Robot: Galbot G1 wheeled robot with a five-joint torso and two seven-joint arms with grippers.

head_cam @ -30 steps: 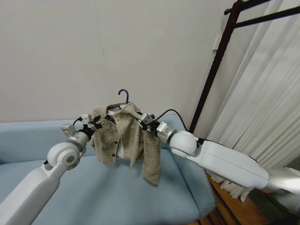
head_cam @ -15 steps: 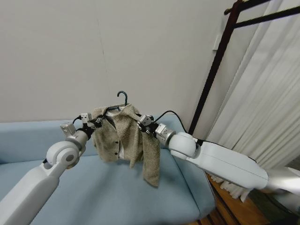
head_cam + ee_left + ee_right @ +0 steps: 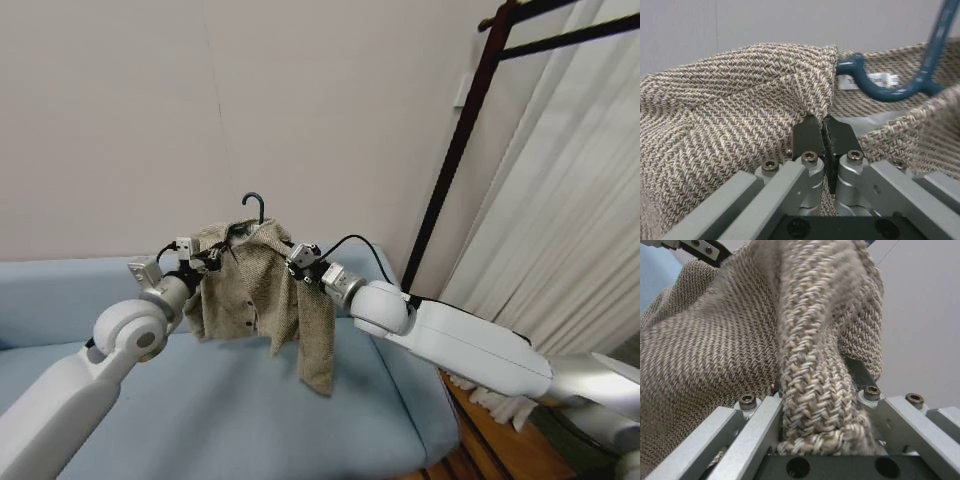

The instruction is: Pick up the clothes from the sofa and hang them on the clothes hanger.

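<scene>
**Q:** Where's the garment at this entry?

**Op:** I have the tweed jacket [image 3: 262,290] draped on its blue hanger [image 3: 252,203], held in the air above the sofa [image 3: 200,420] and well apart from the clothes rack [image 3: 455,150] on my right. My left gripper [image 3: 207,258] is pinched flat on a thin fold of cloth at one shoulder. My right gripper [image 3: 297,262] is clamped around a thick roll of the weave at the other shoulder.

**Q:** What could go wrong from here?

**Op:** Three things, in my judgement.
1. As far as I can see, both grips are on fabric and not on the hanger itself. If my arms spread or tilt unevenly, the hanger could slide out through the neck and drop.
2. The left pinch takes only an edge of cloth, so a tug toward the rack may pull it free.
3. The hook is small and the rack's bar sits high, so a skewed approach could miss the bar. The long sleeve hanging low could also catch on the upright.
</scene>
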